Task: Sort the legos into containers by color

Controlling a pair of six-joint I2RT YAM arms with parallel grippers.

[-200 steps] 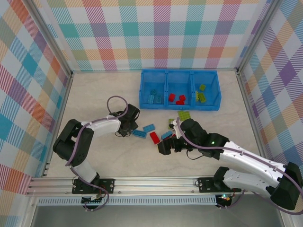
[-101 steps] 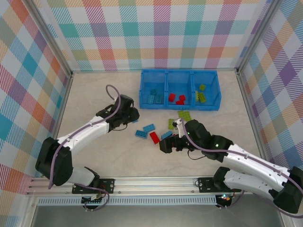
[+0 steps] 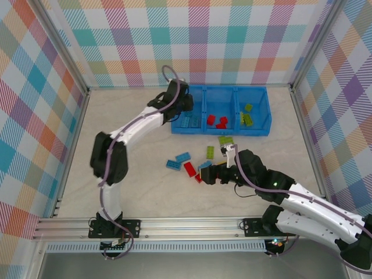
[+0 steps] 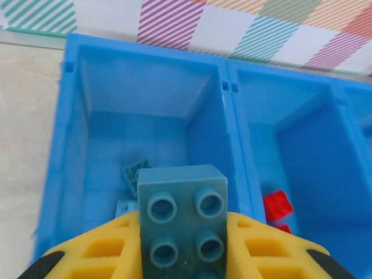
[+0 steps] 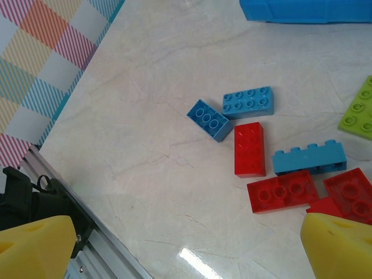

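Blue brick point(image 4: 181, 192): studs up, clamped between the yellow fingers point(image 4: 99, 253) of the left gripper point(image 4: 182, 238), which grips it tight. It hangs over the left compartment point(image 4: 145, 133) of the blue tray point(image 3: 256, 132). Clock directions are read in the top view, 12 o'clock being the far wall. There the left gripper point(image 3: 179, 106) sits at the tray's 9 o'clock end. Two smaller blue pieces point(image 4: 135, 172) lie on that compartment's floor, directly beyond the held brick. The middle compartment point(image 3: 220, 110) holds red bricks point(image 3: 216, 121). The right compartment point(image 3: 256, 107) holds green bricks point(image 3: 248, 119). On the table point(image 3: 133, 133), at 6 o'clock from the tray and close to it, lies a loose cluster. It has two green bricks point(image 3: 225, 140) nearest the tray, two blue bricks point(image 5: 248, 102) touching at a corner, and a red brick point(image 5: 250, 149) just beside them. A blue brick on its side point(image 5: 309, 160) lies at that red brick's 3 o'clock. Red plates point(image 5: 283, 192) are bunched against the side-lying blue brick. The right gripper point(image 5: 186, 232) hovers high at the cluster's 5 o'clock, fingers spread wide, grasping nothing. Its arm covers part of the red pieces in the top view.
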